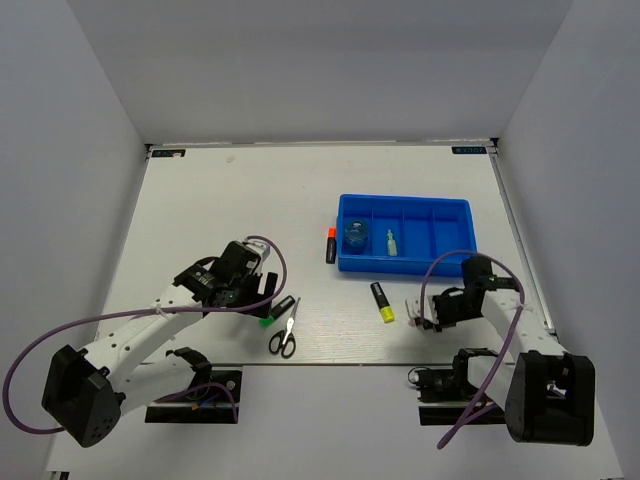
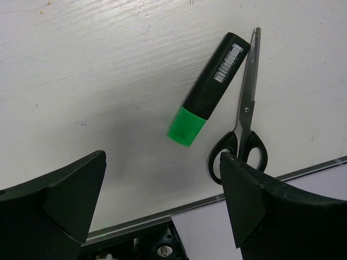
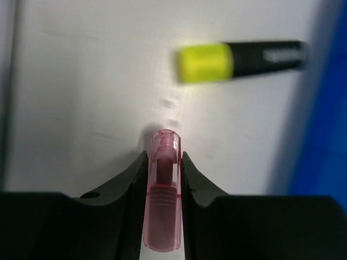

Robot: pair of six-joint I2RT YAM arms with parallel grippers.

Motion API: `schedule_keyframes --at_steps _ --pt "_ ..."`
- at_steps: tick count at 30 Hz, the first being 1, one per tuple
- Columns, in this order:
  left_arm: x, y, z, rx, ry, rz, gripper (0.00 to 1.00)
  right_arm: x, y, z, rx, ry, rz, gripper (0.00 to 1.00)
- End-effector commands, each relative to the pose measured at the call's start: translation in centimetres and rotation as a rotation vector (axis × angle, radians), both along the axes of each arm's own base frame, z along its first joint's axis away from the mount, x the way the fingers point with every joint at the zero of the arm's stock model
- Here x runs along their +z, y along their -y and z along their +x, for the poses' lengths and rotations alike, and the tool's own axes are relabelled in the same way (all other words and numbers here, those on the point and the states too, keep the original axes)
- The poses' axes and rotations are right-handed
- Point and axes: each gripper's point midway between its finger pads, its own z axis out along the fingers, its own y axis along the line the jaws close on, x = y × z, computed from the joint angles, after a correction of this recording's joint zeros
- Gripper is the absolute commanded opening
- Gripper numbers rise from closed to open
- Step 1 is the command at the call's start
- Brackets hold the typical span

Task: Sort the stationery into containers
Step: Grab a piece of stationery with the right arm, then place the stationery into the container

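1. Translucent pink plastic highlighter (image 3: 162, 216) is clamped in the right hand (image 3: 162, 156), near a yellow-capped black highlighter (image 3: 238, 59).
2. It is best lifted clear, then released low inside the bright blue ribbed plastic tray (image 1: 404, 267).

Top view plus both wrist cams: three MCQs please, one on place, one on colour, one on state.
1. Where is the orange-capped highlighter?
A) on the table, just left of the blue tray
B) inside the tray
C) at the table's far left corner

2. What colour is the highlighter between the right fingers?
A) yellow
B) pink
C) green

3. The left fingers are:
A) shut on a highlighter
B) shut on nothing
C) wide open, holding nothing

Key:
1 A: the top view shows it outside the tray's left wall.
2 B: the right wrist view shows a pink highlighter clamped there.
3 C: the left wrist view shows them spread wide, with the green-capped highlighter untouched.
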Motion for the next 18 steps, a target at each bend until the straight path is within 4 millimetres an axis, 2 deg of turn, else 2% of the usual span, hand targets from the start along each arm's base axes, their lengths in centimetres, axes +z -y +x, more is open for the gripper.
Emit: schedule_keyframes --at_steps 1,3,4,9,10,11,12,13,14,15,16,17,18 --pt "0.1 0.2 0.1 -0.008 0.007 -0.013 0.96 5.1 0.1 9.1 -0.168 0.255 0.043 0.0" --pt "0.0 0.2 0.0 -0.014 0.003 -0.013 0.96 7.2 0.4 11.6 -0.295 0.264 0.077 0.0" --pt "-0.2 0.2 0.0 -0.013 -0.006 -0.005 0.96 7.7 0.4 12.2 -0.361 0.231 0.104 0.0" --pt "-0.3 0.3 0.0 -0.02 -0.013 -0.003 0.97 11.2 -0.3 14.4 -0.416 0.23 0.192 0.0" --pt "-0.3 0.3 0.0 -0.02 -0.014 -0.002 0.97 11.9 -1.4 15.0 -0.466 0.167 0.237 0.0" --pt "-0.4 0.3 0.0 -0.023 -0.016 0.0 0.97 12.4 -1.4 15.5 -0.493 0.153 0.25 0.0" --pt "-0.5 0.3 0.1 -0.023 -0.019 0.002 0.97 14.4 -1.5 16.6 -0.557 0.132 0.289 0.0" --pt "-0.5 0.3 0.0 -0.023 -0.021 0.003 0.97 14.7 -2.0 17.1 -0.577 0.098 0.309 0.0" --pt "-0.5 0.3 0.1 -0.03 -0.024 0.009 0.97 14.9 -2.4 17.3 -0.652 -0.006 0.348 0.0" --pt "-0.6 0.2 0.1 -0.028 -0.027 0.015 0.97 16.6 -2.5 18.6 -0.682 0.0 0.372 0.0" --pt "-0.6 0.2 0.2 -0.026 -0.029 0.018 0.97 17.1 -3.4 18.8 -0.682 -0.03 0.393 0.0" --pt "-0.6 0.1 0.1 -0.03 -0.034 0.029 0.97 17.1 -3.7 19.0 -0.756 -0.11 0.414 0.0" --pt "-0.6 0.0 0.1 -0.033 -0.041 0.039 0.97 18.0 -4.0 20.7 -0.781 -0.116 0.429 0.0"
